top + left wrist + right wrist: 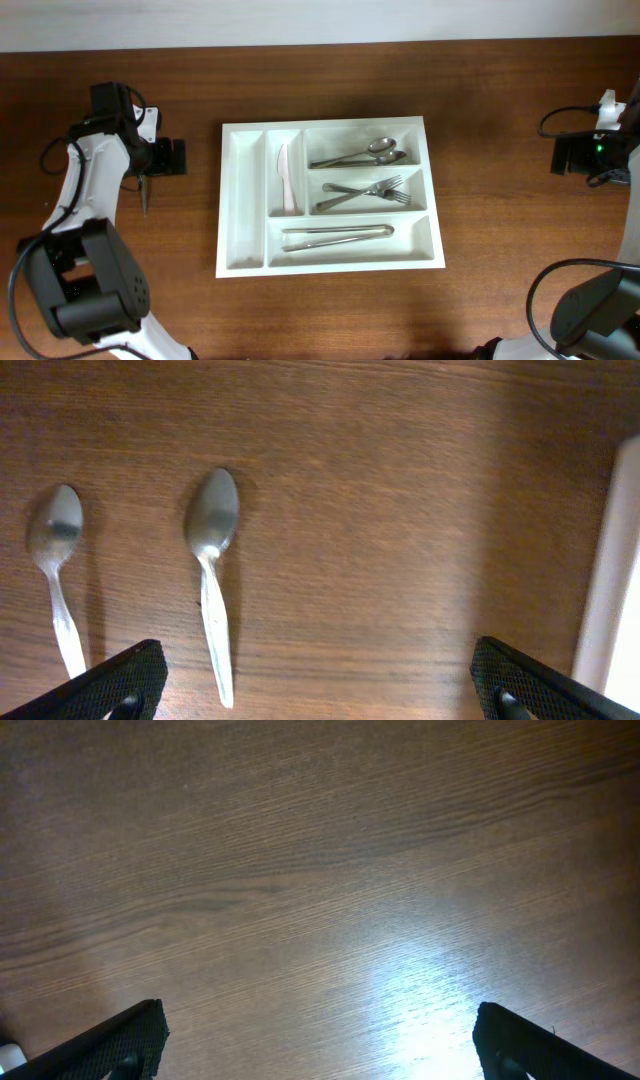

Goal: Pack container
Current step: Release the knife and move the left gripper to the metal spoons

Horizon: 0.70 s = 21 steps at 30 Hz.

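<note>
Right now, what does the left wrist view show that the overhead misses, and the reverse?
Left wrist only: two loose spoons lying side by side on the table; the overhead does not clearly show them.
Overhead only: what the tray holds, namely a knife, a spoon pair, forks and tongs, plus the right arm.
Both: the wooden table, the tray (only its edge in the wrist view), and the left end effector, open and holding nothing.
</note>
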{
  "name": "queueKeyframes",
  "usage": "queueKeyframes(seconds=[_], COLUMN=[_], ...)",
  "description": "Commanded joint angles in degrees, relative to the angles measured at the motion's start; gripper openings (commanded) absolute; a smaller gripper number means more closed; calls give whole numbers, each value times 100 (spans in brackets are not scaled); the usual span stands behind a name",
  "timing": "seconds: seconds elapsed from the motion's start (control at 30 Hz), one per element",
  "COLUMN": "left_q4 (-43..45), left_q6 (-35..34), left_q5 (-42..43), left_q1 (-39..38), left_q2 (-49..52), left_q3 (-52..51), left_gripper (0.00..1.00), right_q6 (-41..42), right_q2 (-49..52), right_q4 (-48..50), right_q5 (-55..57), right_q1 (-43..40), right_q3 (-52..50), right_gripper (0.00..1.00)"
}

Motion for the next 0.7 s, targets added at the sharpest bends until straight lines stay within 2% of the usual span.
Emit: queueKeyframes(seconds=[0.0,0.53,0.67], left_q4=[-24,-332,-354], left_q6=[-332,-387,-632], left_q5=[-385,-485,-485], left_q1=[129,249,389], left_q2=[199,815,857], left_q3=[363,472,472], left_gripper=[99,99,99], right_q6=[46,46,46], right_q2=[11,11,11], right_q4=[4,4,4], right_q5=[-35,-35,-35], right_q1=[-11,-11,-11], right_q3=[-42,-42,-42], right_gripper=[99,99,99])
